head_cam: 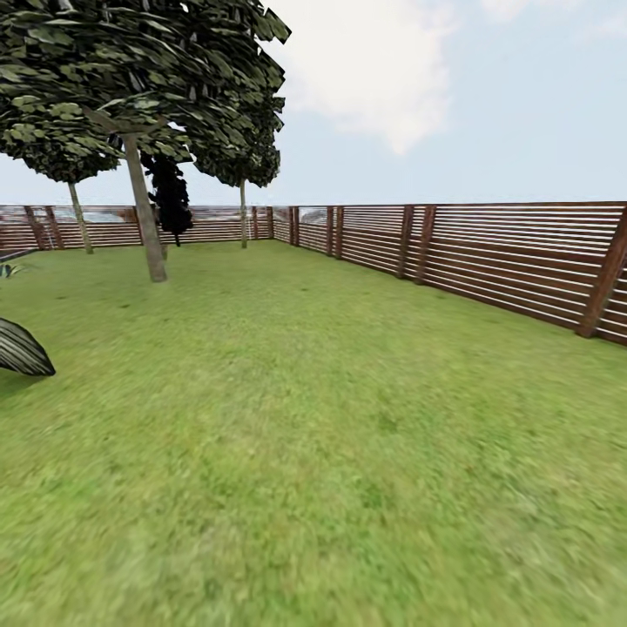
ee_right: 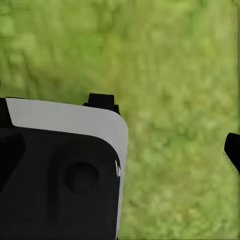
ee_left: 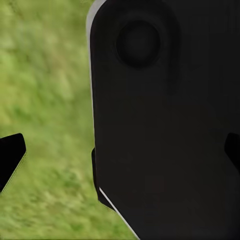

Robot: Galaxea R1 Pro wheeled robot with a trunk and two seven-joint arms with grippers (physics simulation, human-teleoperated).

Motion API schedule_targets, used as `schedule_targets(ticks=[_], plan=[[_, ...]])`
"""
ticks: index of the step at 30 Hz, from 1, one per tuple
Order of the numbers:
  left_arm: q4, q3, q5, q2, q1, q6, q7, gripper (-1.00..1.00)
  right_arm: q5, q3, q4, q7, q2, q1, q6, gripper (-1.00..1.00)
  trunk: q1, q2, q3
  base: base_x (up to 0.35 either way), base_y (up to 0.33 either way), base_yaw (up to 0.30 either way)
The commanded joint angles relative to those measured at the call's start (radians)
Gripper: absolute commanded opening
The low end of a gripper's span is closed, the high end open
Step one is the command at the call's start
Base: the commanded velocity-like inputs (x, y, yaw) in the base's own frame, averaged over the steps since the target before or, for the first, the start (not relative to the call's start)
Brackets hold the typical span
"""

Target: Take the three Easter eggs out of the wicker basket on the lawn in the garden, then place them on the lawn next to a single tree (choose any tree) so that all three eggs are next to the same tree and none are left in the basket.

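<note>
The Easter eggs and the wicker basket are out of view. The lawn (head_cam: 331, 453) stretches ahead of me in the garden. A tree (head_cam: 144, 209) with a pale leaning trunk and dark crown stands at the far left, with two more trees (head_cam: 80, 218) (head_cam: 243, 213) near the back fence. My left gripper (ee_left: 122, 152) hangs open over grass, its black fingertips (ee_left: 11, 155) at the picture's edges and a dark part of the robot behind it. One fingertip (ee_right: 233, 150) of my right gripper (ee_right: 120, 150) shows far out to the side, nothing held.
A brown slatted fence (head_cam: 488, 252) runs along the right side and across the back. A black columnar tree (head_cam: 170, 196) stands behind the near trunk. A dark striped leaf shape (head_cam: 22, 348) juts in at the left edge. Open grass lies ahead.
</note>
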Motion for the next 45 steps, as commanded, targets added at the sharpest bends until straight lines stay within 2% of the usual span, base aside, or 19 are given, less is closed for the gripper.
schedule_targets(ticks=[1, 12, 26, 45], plan=[[-0.002, 0.000, -0.001, 0.000, 0.001, -0.001, -0.001, 1.00, 0.009, 0.000, 0.004, -0.001, 0.000, -0.002, -0.006, 1.00, 0.001, 0.000, -0.001, 0.337, 0.000, 0.000], [-0.002, 0.000, -0.001, 0.000, 0.001, -0.001, -0.001, 1.00, 0.009, 0.000, 0.004, -0.002, 0.000, -0.002, -0.006, 1.00, 0.001, 0.000, -0.001, 0.337, 0.000, 0.007], [-0.001, 0.000, -0.002, 0.000, 0.001, -0.001, -0.001, 1.00, 0.009, 0.001, 0.004, -0.004, 0.000, -0.002, -0.006, 1.00, 0.001, 0.000, -0.001, 0.337, 0.000, 0.138], [-0.002, 0.000, -0.001, 0.000, 0.001, -0.001, -0.001, 1.00, 0.009, 0.000, 0.004, -0.004, 0.000, -0.002, -0.006, 1.00, 0.001, 0.000, -0.001, 0.337, 0.000, 0.004]])
